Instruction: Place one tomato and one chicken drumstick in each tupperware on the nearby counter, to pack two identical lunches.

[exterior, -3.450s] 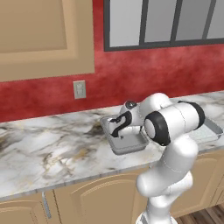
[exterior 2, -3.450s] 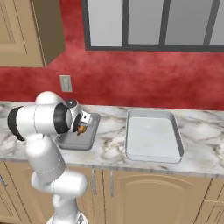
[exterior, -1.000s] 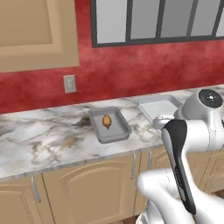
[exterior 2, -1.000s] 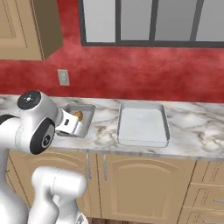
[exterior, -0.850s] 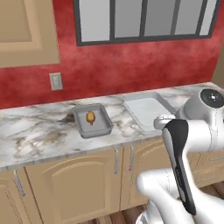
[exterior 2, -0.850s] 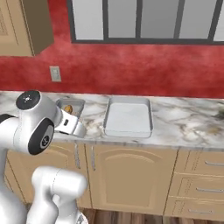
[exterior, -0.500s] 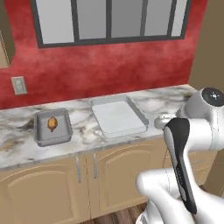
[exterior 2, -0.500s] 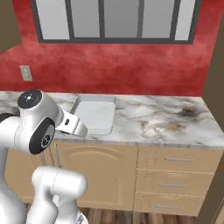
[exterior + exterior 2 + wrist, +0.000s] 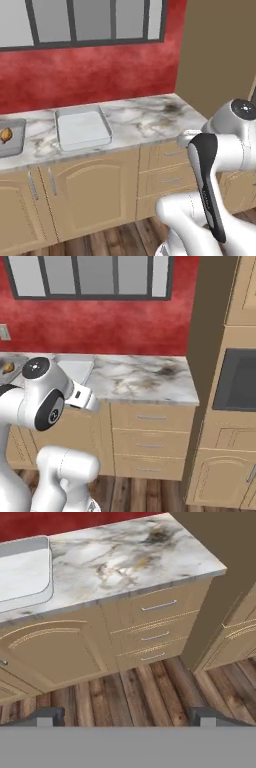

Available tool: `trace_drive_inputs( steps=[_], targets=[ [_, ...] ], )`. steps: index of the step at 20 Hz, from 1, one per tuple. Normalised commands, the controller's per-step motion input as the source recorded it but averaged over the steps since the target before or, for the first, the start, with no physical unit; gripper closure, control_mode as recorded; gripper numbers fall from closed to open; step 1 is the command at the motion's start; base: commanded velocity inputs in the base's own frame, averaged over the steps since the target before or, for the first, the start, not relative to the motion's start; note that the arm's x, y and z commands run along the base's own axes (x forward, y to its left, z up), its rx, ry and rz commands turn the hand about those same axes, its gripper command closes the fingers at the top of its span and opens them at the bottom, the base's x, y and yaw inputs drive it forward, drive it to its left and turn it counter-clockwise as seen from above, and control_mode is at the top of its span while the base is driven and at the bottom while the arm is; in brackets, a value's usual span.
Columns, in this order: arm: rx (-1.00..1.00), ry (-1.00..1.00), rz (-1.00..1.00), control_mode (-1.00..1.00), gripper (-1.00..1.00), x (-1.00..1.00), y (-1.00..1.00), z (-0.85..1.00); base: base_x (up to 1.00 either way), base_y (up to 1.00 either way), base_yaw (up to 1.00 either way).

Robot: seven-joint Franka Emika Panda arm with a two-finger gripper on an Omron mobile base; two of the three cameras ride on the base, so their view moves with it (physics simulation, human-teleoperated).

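You've got the two-finger gripper (image 9: 125,716) wide open w/ nothing held, hanging over wood floor. The white-grey marble counter (image 9: 145,117) carries a shallow grey rectangular tray (image 9: 81,128), empty, mid-surface. At its left edge, a small grey tupperware (image 9: 11,140) holds a brownish drumstick (image 9: 5,135).

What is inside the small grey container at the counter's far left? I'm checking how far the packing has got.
In the grey container lies one orange-brown food item; the picture edge cuts off the rest, so any tomato cannot be seen.

Before me stands a red wall (image 9: 90,70) with a dark-framed window (image 9: 85,22). Tan cabinets (image 9: 150,632) meet the wood-plank floor (image 9: 130,692) below me.
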Motion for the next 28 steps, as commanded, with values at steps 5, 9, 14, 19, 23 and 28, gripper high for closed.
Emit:
trace_drive_inputs(
  steps=[5, 9, 14, 19, 23, 28],
  targets=[
    [0.00, 0.00, 0.00, 1.00, -1.00, 0.00, 0.00, 0.00, -0.35, -0.89, 0.00],
    [0.00, 0.00, 0.00, 1.00, -1.00, 0.00, 0.00, 0.00, 0.00, -1.00, 0.00],
    [0.00, 0.00, 0.00, 1.00, -1.00, 0.00, 0.00, 0.00, 0.00, -1.00, 0.00],
    [0.00, 0.00, 0.00, 1.00, -1.00, 0.00, 0.00, 0.00, 0.00, -1.00, 0.00],
    [0.00, 0.00, 0.00, 1.00, -1.00, 0.00, 0.00, 0.00, 0.00, -1.00, 0.00],
    [0.00, 0.00, 0.00, 1.00, -1.00, 0.00, 0.00, 0.00, 0.00, -1.00, 0.00]
  ],
)
